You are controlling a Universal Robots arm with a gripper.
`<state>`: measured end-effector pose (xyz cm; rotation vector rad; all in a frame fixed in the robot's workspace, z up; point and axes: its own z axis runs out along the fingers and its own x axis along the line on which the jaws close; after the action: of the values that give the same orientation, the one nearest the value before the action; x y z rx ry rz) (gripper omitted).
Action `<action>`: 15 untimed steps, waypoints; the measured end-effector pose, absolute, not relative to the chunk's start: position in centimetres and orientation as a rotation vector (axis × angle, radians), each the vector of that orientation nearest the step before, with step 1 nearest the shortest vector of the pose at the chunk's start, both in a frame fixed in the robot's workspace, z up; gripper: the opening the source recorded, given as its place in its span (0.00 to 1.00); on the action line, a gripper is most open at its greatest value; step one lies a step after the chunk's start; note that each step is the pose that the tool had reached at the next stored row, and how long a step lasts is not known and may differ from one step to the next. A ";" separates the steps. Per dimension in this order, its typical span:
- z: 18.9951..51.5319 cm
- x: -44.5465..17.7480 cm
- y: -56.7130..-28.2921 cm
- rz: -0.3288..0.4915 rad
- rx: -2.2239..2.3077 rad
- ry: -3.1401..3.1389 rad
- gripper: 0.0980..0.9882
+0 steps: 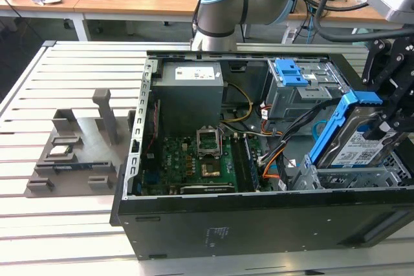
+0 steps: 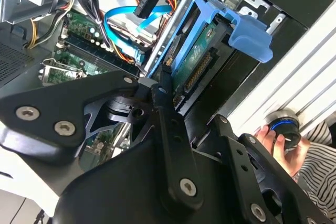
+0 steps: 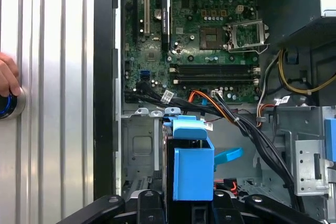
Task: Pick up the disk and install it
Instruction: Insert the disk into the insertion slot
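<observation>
The black linkage gripper (image 1: 388,117) pinches the flat silver-metal disk (image 1: 352,140) by its broad faces, tilted over the grey drive cage (image 1: 336,176). Judged rigid, moderately heavy and shock-sensitive; grip the rail edges, not the exposed circuit board.

The disk (image 1: 352,139), blue-railed, tilts steeply, seemingly partway into its bay.

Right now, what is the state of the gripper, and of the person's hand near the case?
Gripper: shut on the silver hard drive in its blue plastic carrier, tilted over the metal drive bay.
Person's hand: resting on a round blue-ringed knob.
</observation>
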<state>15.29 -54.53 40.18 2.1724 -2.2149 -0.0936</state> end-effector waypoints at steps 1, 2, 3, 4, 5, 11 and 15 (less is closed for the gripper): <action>40.0 15.3 -54.5 -0.094 2.172 -2.215 0.29; 39.8 15.3 -54.5 -0.094 2.172 -2.215 0.29; 39.7 15.3 -54.5 -0.094 2.172 -2.215 0.29; 39.6 15.3 -54.5 -0.094 2.172 -2.215 0.29; 39.4 15.3 -54.5 -0.094 2.172 -2.215 0.29; 38.8 15.3 -54.5 -0.094 2.172 -2.215 0.29; 38.5 15.3 -54.5 -0.094 2.172 -2.215 0.29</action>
<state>15.29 -54.53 38.49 2.1724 -2.2149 -0.0936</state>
